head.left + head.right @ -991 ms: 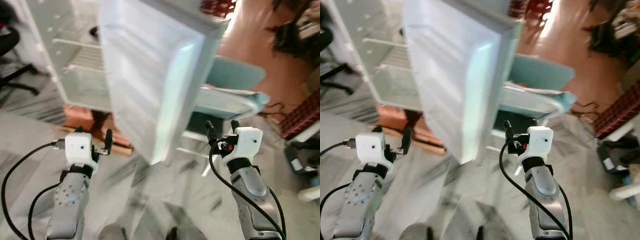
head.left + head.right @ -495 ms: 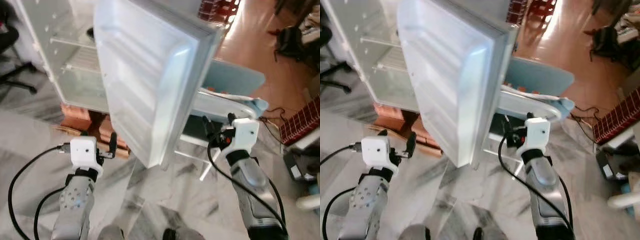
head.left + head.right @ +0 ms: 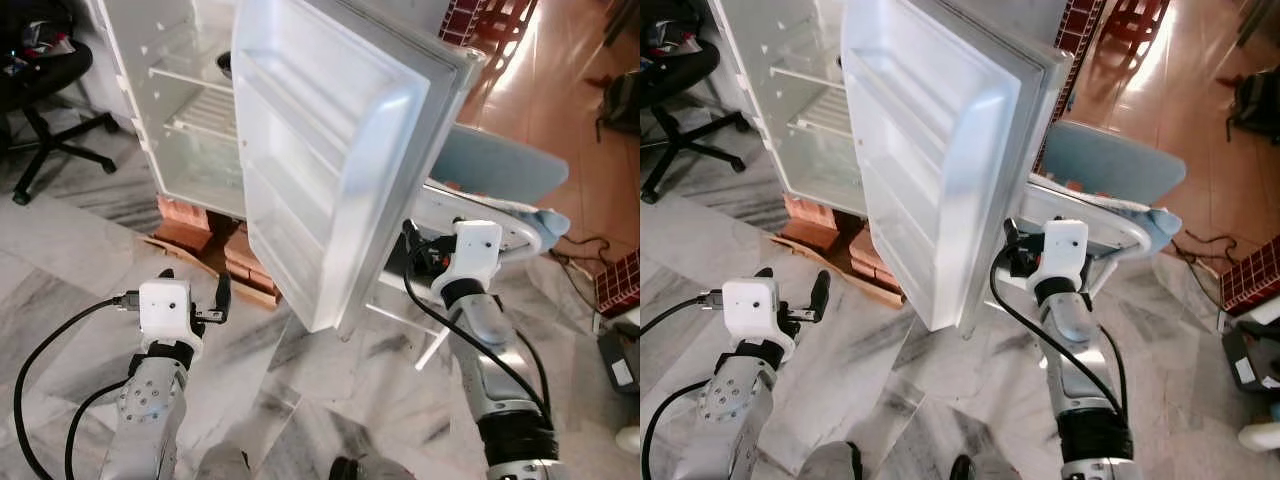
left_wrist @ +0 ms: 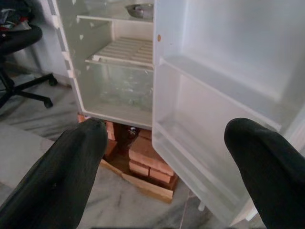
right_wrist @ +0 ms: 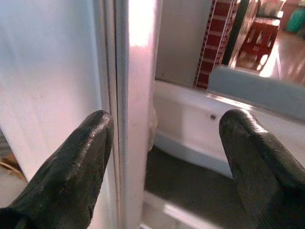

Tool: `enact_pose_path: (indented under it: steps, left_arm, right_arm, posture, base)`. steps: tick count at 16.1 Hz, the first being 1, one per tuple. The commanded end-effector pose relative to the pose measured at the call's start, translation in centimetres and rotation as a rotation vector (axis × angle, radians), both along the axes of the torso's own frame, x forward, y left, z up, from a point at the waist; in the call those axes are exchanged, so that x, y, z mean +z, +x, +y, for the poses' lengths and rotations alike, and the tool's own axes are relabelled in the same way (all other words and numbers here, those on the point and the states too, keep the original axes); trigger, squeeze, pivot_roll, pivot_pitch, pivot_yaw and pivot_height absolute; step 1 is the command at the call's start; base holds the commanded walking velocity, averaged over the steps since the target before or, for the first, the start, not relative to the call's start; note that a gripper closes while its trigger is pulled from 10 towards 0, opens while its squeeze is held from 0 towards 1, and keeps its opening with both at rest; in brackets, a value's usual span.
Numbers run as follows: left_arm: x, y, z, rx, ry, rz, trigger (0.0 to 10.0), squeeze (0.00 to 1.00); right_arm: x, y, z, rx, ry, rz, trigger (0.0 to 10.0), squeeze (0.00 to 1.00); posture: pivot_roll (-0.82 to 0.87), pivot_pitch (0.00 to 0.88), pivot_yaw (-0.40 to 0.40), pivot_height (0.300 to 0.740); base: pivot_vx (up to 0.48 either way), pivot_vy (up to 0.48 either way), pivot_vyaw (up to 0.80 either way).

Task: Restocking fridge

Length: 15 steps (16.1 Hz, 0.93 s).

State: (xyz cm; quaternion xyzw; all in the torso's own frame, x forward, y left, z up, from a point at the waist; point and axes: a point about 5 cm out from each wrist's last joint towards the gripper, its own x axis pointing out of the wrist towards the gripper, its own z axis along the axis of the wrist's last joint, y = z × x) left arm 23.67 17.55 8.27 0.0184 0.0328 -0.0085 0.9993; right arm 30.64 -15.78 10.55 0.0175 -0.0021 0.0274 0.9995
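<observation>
Marble floor (image 3: 70, 290) steadier now; right hand (image 5: 157, 157) (spread) has reached the fridge door (image 3: 330, 170) edge.

My two head cameras look forward and down from above, taking in the open fridge (image 3: 180, 110), its door (image 3: 330, 160), the marble floor (image 3: 60, 290) and both arms; they share almost the same scene, slightly offset sideways. My left wrist camera looks between its fingers (image 4: 62, 176) at the shelves and the door's inner side, from near. My right wrist camera sits very close to the door's outer edge (image 5: 136, 95).
</observation>
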Motion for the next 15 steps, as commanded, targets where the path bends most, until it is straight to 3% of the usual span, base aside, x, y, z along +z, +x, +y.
enact_pose_path:
  steps: [1, 4, 7, 10, 12, 13, 15]
  left_arm:
    - [-0.3, 0.0, 0.0, 0.006, 0.010, 0.023, 10.0, 0.00]
    - [-0.8, -0.3, 0.0, 0.005, 0.016, 0.054, 10.0, 0.00]
    - [-0.7, -0.2, 0.1, 0.018, 0.025, 0.059, 10.0, 0.00]
    - [-1.0, -0.4, 0.0, 0.022, 0.016, 0.074, 10.0, 0.00]
    - [-1.0, -0.4, -0.1, 0.019, 0.019, 0.076, 10.0, 0.00]
    - [-1.0, -0.4, 0.0, 0.022, 0.020, 0.076, 10.0, 0.00]
    - [-0.9, -0.5, 0.1, 0.026, 0.020, 0.076, 10.0, 0.00]
  right_arm:
    - [-0.1, 0.3, 0.2, 0.006, 0.033, 0.012, 10.0, 0.00]
    - [1.2, 2.2, 1.7, 0.012, 0.060, -0.024, 10.0, 0.00]
    - [2.3, 3.9, 1.9, -0.030, 0.082, -0.040, 10.0, 0.00]
    - [4.8, 5.5, 4.1, 0.104, 0.200, -0.108, 10.0, 0.00]
    - [7.4, 4.9, 7.4, 0.337, 0.331, -0.192, 10.0, 0.00]
    - [8.5, 3.2, 9.5, 0.548, 0.427, -0.216, 10.0, 0.00]
    - [9.8, -0.5, 11.5, 0.870, 0.541, -0.228, 10.0, 0.00]
  posture:
    - [0.10, 0.118, -0.100, 0.740]
    - [0.10, 0.118, -0.093, 0.740]
    - [0.11, 0.118, -0.095, 0.740]
    - [0.12, 0.123, -0.092, 0.740]
    - [0.12, 0.123, -0.091, 0.740]
    - [0.12, 0.126, -0.094, 0.740]
    - [0.12, 0.131, -0.094, 0.740]
  base:
    - [0.000, 0.000, 0.00]
    - [0.000, 0.000, 0.00]
    - [0.000, 0.000, 0.00]
    - [0.000, 0.000, 0.00]
    - [0.000, 0.000, 0.00]
    - [0.000, 0.000, 0.00]
    - [0.000, 0.000, 0.00]
